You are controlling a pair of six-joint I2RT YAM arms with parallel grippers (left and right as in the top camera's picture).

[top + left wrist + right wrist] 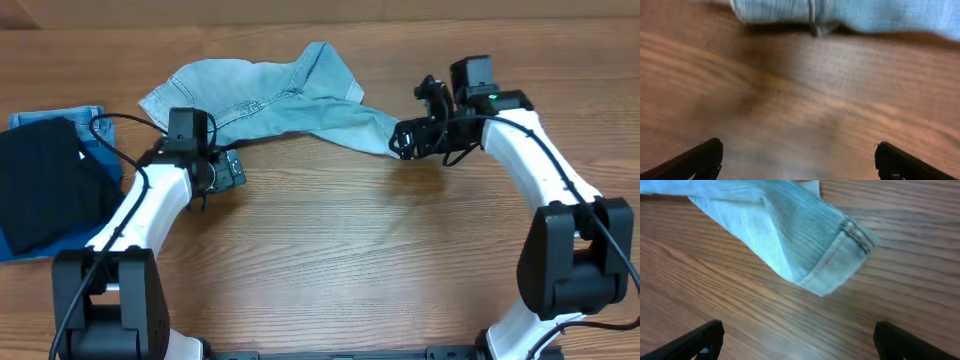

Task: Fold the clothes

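Wooden table (330, 260), pale denim shorts (270, 95) bunched along the far edge, centre. Both pairs of jaws spread wide, holding nothing. Your right jaws hover by the leg hem (835, 265); pinch one layer only and the fold could drag crooked.

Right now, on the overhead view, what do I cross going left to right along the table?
Black garment on folded blue jeans → pale denim shorts → right gripper, jaws open. Left gripper omitted: it sits within the shorts' span.
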